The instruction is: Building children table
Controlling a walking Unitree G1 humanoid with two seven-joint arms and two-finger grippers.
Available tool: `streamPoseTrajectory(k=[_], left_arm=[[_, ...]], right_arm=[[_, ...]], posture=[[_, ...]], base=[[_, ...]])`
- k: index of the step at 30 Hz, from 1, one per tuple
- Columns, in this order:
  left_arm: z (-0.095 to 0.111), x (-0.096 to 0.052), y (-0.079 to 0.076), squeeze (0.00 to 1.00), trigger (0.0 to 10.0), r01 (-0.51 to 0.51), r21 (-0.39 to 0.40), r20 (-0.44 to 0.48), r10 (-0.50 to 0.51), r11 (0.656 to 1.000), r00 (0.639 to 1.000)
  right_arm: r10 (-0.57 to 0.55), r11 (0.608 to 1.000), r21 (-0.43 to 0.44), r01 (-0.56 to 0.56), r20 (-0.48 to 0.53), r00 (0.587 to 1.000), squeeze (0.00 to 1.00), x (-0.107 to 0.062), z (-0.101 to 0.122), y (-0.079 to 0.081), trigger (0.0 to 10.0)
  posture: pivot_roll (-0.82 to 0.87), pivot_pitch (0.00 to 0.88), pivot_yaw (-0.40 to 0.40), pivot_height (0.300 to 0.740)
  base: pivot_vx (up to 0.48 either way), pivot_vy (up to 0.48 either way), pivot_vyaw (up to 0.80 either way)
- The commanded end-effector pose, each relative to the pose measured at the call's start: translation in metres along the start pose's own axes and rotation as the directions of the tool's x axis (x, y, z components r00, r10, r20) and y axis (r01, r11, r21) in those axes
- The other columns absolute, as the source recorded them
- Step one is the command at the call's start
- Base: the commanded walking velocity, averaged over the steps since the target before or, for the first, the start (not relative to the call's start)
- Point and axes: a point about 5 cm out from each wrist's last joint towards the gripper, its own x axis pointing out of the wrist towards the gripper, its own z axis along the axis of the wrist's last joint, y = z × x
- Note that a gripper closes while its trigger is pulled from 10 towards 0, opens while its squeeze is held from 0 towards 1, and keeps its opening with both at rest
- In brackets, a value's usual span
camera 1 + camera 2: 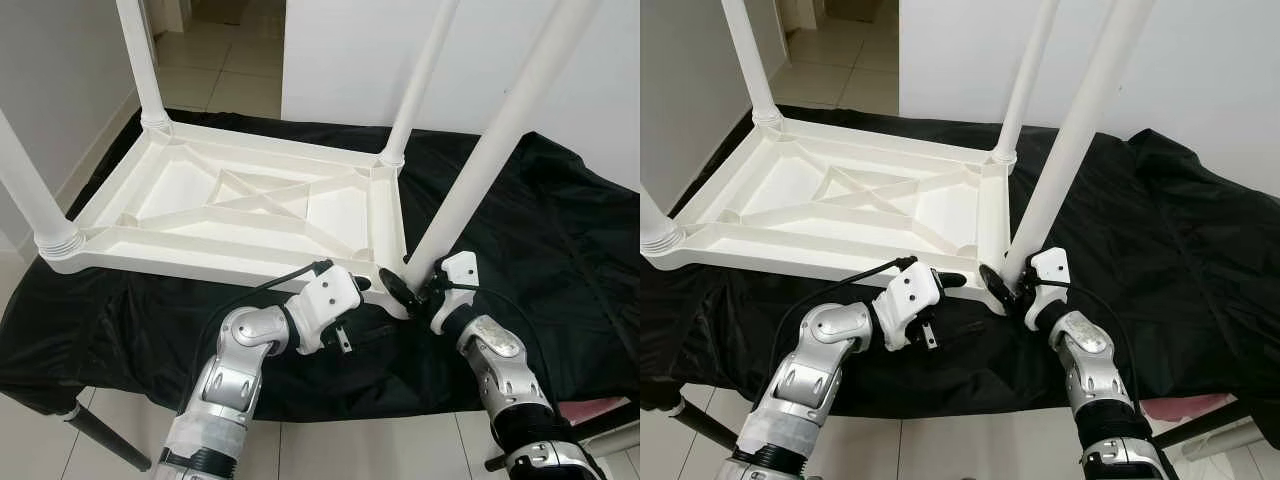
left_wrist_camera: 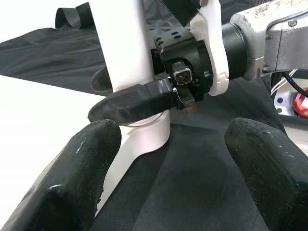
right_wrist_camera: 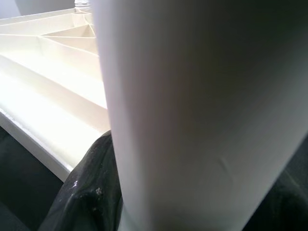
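Observation:
A white plastic children's table (image 1: pixel 200 262) lies upside down on a black cloth (image 1: pixel 540 230), its ribbed underside facing up. Legs stand in its far left (image 1: pixel 140 60), far right (image 1: pixel 420 80) and near left (image 1: pixel 30 200) corners. The near right leg (image 1: pixel 490 150) leans up from the front right corner socket. My right gripper (image 1: pixel 412 283) is shut on that leg's base; the leg (image 3: pixel 202 110) and one finger (image 3: pixel 86 197) show close up in the right wrist view. My left gripper (image 1: pixel 345 278) is open beside the same corner, its fingers (image 2: pixel 77 178) spread wide apart and holding nothing.
The cloth covers a low stand with a dark leg (image 1: pixel 100 435) at the front left. Tiled floor (image 1: pixel 220 60) and a doorway lie behind, with a white wall (image 1: pixel 340 60) at the back right. A pink object (image 1: pixel 600 408) pokes out at the lower right.

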Motion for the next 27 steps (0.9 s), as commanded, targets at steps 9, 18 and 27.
streamPoseTrajectory(k=[9,18,27], left_arm=[[-0.002,0.004,0.006,0.00,10.0,-0.202,-0.008,-0.003,0.202,0.979,0.979],[-0.002,0.005,0.004,0.00,10.0,-0.199,-0.010,-0.003,0.199,0.980,0.980],[-0.003,0.005,0.004,0.00,10.0,-0.200,-0.008,-0.004,0.200,0.980,0.980]], right_arm=[[-0.149,0.988,0.028,0.151,-0.047,0.988,0.00,-0.007,-0.009,0.006,10.0],[-0.308,0.946,0.088,0.311,-0.053,0.950,0.00,-0.005,-0.008,0.016,10.0],[-0.588,0.779,0.228,0.584,-0.058,0.807,0.00,0.007,-0.001,0.048,10.0]], posture=[[-0.01,0.000,-0.093,0.740],[-0.01,0.000,-0.097,0.740],[0.00,0.000,-0.104,0.740]], base=[[0.000,0.000,0.00],[0.000,0.000,0.00],[0.000,0.000,0.00]])
